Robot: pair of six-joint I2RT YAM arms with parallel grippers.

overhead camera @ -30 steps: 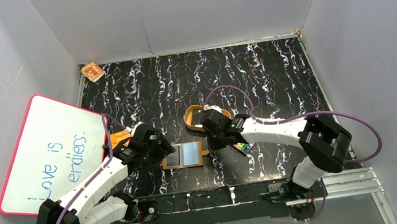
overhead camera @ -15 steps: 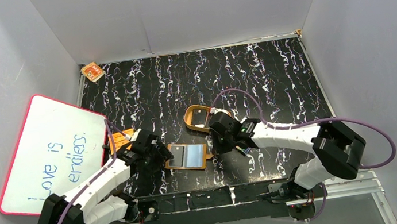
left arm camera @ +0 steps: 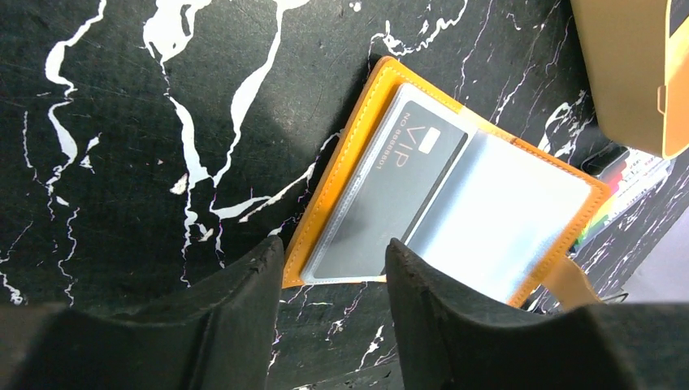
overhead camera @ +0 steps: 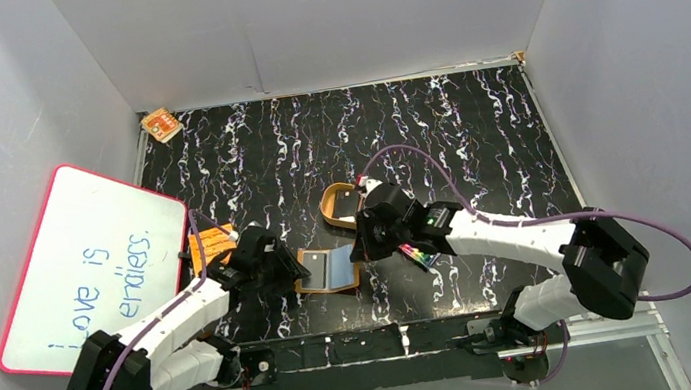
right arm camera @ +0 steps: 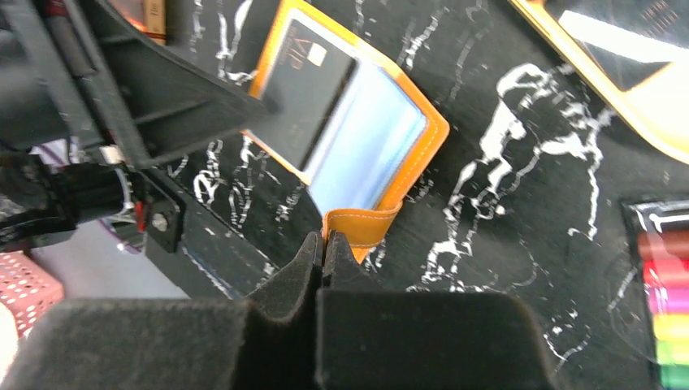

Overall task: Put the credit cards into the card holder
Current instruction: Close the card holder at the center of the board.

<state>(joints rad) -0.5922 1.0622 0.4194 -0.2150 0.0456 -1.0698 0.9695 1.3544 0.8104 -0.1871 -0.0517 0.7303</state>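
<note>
Orange leather lies open near the table's (overhead camera: 475, 138) front edge: the holder (overhead camera: 328, 268), one black card (left arm camera: 390, 195) already in a sleeve. The left tool (left arm camera: 335, 248), spread, straddles its near corner. The right tool (right arm camera: 323, 240), pressed together, sits at the snap tab (right arm camera: 361, 223); whether it pinches the tab I can't tell. Beyond, a second card (overhead camera: 346, 199) waits in the tray (overhead camera: 326, 208). Fetching it looks next, so the right tool must open and reach back.

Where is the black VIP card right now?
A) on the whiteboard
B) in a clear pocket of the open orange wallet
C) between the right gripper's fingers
B: the left wrist view shows the VIP card lying inside a clear sleeve of the orange wallet.
</note>
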